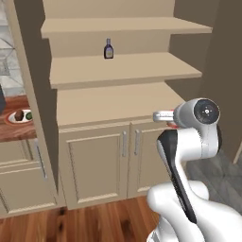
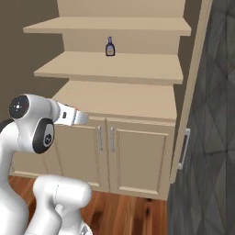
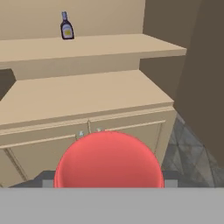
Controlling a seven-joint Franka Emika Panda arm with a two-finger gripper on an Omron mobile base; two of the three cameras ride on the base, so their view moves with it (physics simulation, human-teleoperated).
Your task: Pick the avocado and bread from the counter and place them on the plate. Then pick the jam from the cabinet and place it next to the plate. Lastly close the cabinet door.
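Note:
The jam [image 3: 108, 162] sits as a big red round shape right in front of the hand camera, with my gripper [image 3: 108, 180] shut on it. A grey fingertip [image 3: 47, 180] shows on each side of the jar. The hand faces the open cabinet [image 1: 118, 104], level with its lower ledge. In the left base view a red sliver of the jam [image 1: 173, 126] peeks from behind my arm. At far left the plate [image 1: 10, 120] rests on the counter [image 1: 14, 133], carrying the bread [image 1: 19, 115] and the avocado [image 1: 29, 115]. The cabinet door [image 1: 33, 90] stands open on the left, its mate [image 2: 195, 87] on the right.
A dark bottle with a pale label [image 1: 108, 49] stands on the middle shelf. Two short panelled doors [image 1: 97, 163] are closed below the ledge. Wood floor lies in front and grey tile [image 2: 206, 183] to the right.

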